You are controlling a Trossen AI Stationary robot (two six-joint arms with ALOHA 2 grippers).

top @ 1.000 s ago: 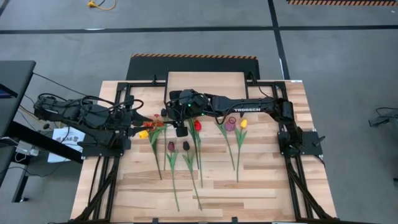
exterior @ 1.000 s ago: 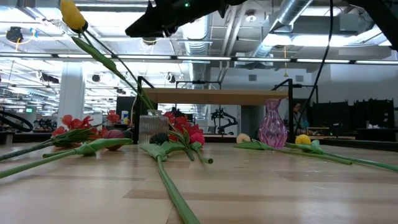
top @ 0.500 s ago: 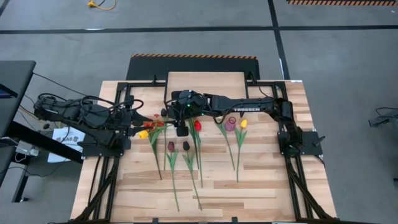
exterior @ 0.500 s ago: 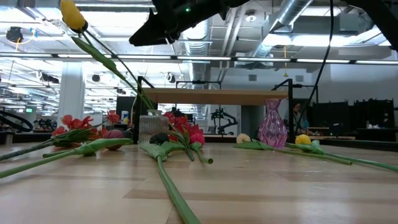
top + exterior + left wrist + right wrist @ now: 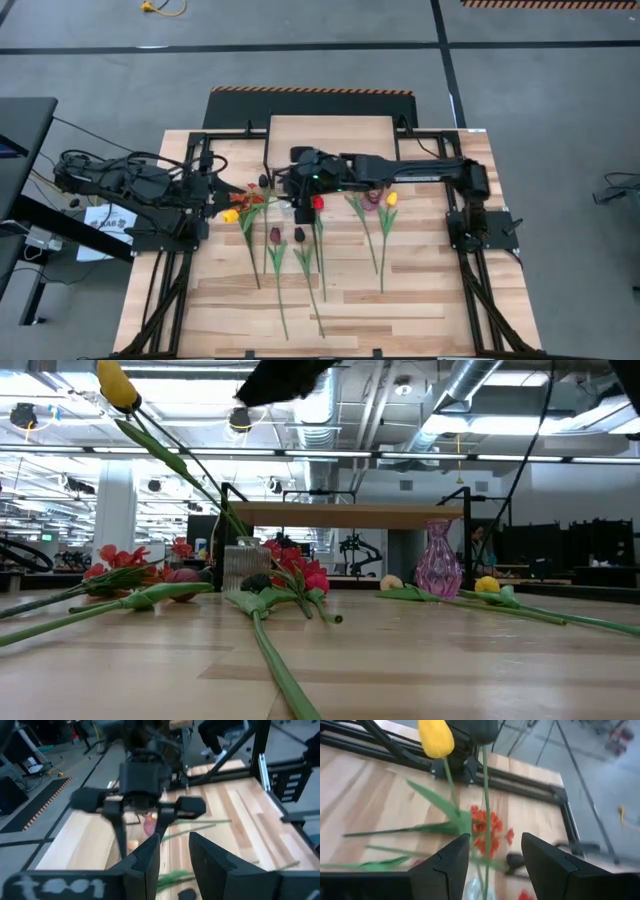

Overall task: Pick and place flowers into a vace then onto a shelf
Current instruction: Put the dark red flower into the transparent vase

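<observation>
- The left pincer, by the tabletop's left edge, holds nothing; a yellow tulip's stem slants up with the bloom raised high in the low view.
- The right pincer hovers above the tabletop's middle, jaws apart with nothing between them.
- A black tulip stands in the clear vase; the other flowers lie flat across the tabletop's middle.
- The shelf stands at the far edge.
- A pink vase stands upright in front of the shelf.
</observation>
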